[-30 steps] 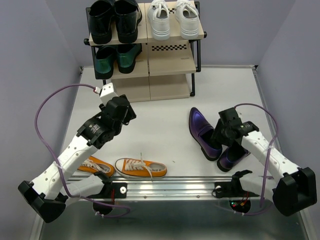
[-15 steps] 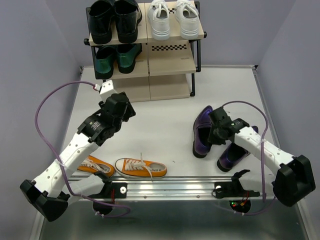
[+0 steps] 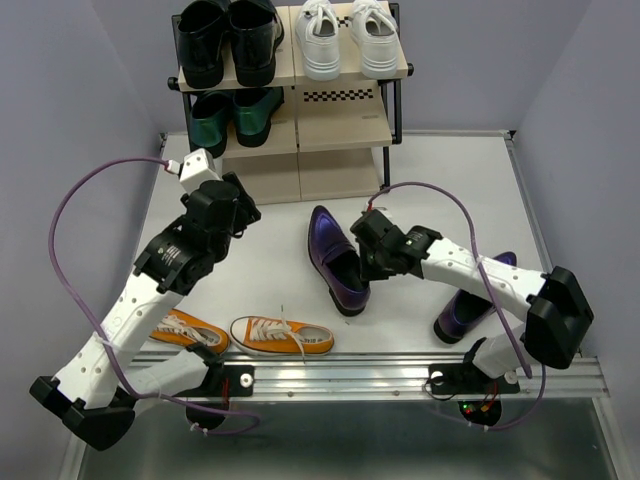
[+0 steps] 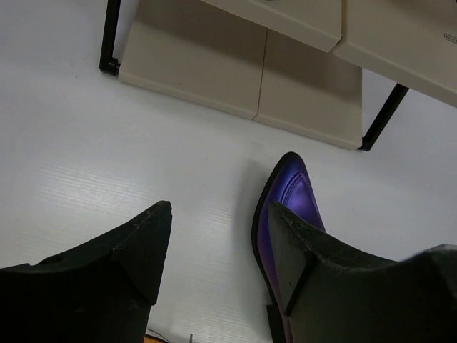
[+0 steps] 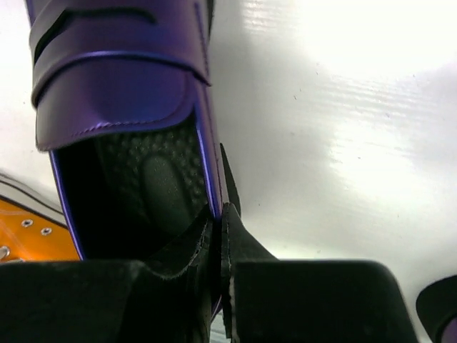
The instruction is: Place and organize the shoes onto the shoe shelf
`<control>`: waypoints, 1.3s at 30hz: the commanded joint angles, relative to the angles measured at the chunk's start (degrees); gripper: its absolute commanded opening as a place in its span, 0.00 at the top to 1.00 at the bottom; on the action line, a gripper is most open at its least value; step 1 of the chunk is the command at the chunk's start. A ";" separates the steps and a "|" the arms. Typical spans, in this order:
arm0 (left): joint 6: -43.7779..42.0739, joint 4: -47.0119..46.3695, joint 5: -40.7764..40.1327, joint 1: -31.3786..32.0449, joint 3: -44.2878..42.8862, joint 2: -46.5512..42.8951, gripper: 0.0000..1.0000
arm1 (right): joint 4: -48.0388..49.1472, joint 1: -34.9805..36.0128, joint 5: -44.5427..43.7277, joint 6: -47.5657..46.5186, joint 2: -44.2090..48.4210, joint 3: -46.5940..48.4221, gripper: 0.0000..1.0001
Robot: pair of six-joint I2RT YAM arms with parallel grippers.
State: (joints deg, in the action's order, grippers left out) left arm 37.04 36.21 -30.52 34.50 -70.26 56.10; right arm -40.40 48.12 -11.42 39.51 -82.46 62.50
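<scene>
My right gripper [image 3: 368, 262] is shut on the side wall of a purple loafer [image 3: 335, 257], seen close in the right wrist view [image 5: 121, 93], toe toward the shoe shelf [image 3: 345, 130]. The second purple loafer [image 3: 468, 305] lies at the right. My left gripper [image 3: 222, 205] is open and empty above the table left of the held loafer, whose toe [image 4: 293, 187] shows in the left wrist view. Two orange sneakers [image 3: 282, 336] [image 3: 190, 331] lie near the front edge. White sneakers [image 3: 345, 38] stand on the top board at the right.
A black pair [image 3: 228, 38] fills the top board's left half and a green pair [image 3: 232, 115] the middle board's left half. The bottom board [image 4: 235, 78] shows in the left wrist view. A rail [image 3: 380, 370] runs along the near edge.
My right gripper has carried the purple loafer leftward from the right side toward the table's middle, turning its toe toward the shelf. My left arm has risen and shifted a little left.
</scene>
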 commanded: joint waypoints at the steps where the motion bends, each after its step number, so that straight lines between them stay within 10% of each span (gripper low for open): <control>1: -0.65 0.71 -1.38 -0.31 -1.64 -1.16 0.33 | 6.65 0.66 -3.34 -3.03 -1.04 3.24 0.99; 4: -0.21 0.36 -1.38 -0.40 -0.93 -1.51 0.33 | 8.32 0.66 -3.61 -3.82 -1.74 2.10 0.96; 10: 0.40 0.45 -1.21 -0.40 -0.32 -1.60 0.33 | 7.97 0.66 -2.99 -2.24 0.80 -0.62 0.40; 15: 0.58 0.27 -1.21 -0.40 -0.14 -1.96 0.33 | 5.34 0.66 -1.24 -0.13 3.00 -2.82 0.36; 27: 1.28 -1.49 0.46 -0.40 1.53 -1.61 0.33 | 8.58 1.19 2.81 3.91 3.09 -10.91 0.40; 30: 1.28 -1.58 0.73 -0.40 1.53 -1.52 0.33 | 9.11 1.72 2.02 4.18 2.56 -10.91 0.63; 32: 1.20 -1.49 0.64 -0.40 1.35 -1.52 0.33 | 8.85 1.72 0.00 4.18 3.61 -10.03 0.96; 39: 1.11 -1.49 0.55 -0.31 1.18 -1.95 0.33 | -0.10 1.72 -10.37 2.16 8.10 0.31 0.99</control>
State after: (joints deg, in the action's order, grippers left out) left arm 38.06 36.23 -29.56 34.39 -69.01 55.09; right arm -38.65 49.91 -14.68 42.37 -78.76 53.71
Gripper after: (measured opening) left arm 0.669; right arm 0.073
